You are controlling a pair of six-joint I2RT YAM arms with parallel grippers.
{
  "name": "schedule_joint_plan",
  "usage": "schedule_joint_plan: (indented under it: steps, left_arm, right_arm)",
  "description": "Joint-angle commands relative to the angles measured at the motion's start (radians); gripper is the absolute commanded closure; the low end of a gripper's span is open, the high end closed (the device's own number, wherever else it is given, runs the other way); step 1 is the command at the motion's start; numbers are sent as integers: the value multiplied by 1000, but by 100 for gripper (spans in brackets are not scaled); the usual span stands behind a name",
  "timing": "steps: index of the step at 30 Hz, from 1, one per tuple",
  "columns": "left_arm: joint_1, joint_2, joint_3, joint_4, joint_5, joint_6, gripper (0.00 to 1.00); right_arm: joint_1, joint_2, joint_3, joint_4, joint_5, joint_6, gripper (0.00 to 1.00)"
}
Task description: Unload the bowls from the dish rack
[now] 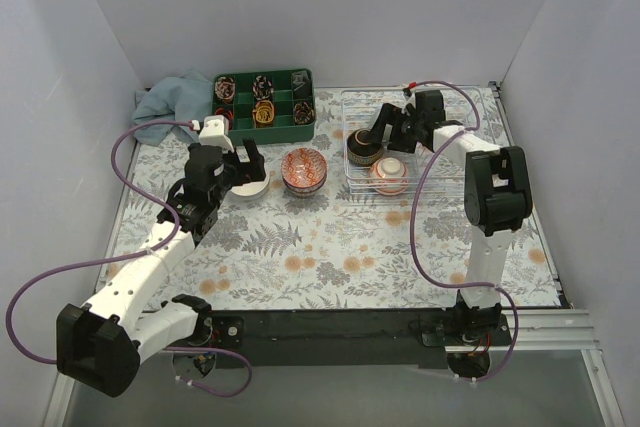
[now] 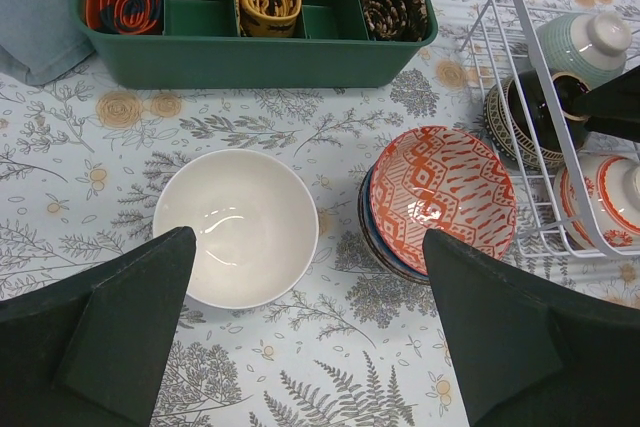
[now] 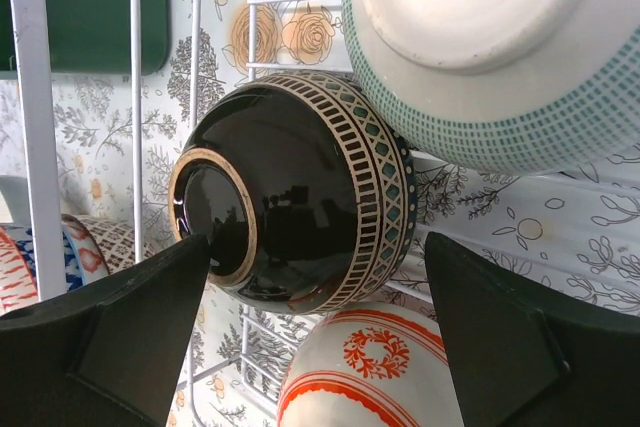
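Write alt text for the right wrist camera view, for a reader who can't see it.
A glossy black bowl with a patterned band lies tipped in the white wire dish rack, framed by the open right end effector. A teal-checked bowl rests base-up beside it, and an orange-patterned bowl lies below.

A robot-lab test booth: plain white walls (image 1: pixel 330 7) enclose a floral-clothed table (image 1: pixel 330 247) with bolted arms (image 1: pixel 488 252).
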Motion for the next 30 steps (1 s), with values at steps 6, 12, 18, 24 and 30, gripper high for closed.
schedule_joint_plan:
  steps: [6, 12, 18, 24, 30]
  left_arm:
    - [3, -20, -11, 19, -2, 20, 2]
    - [4, -17, -11, 19, 2, 26, 2]
    - [4, -18, -12, 19, 5, 26, 2]
    - [4, -20, -12, 19, 10, 27, 2]
    - [4, -18, -14, 19, 14, 27, 2]
  right_arm:
    - [-11, 67, 27, 9, -103, 37, 5]
    - [-19, 81, 19, 11, -136, 50, 5]
    - [-19, 62, 19, 11, -175, 25, 18]
    - [-19, 18, 19, 12, -202, 17, 43]
    - [-21, -20, 4, 24, -195, 17, 54]
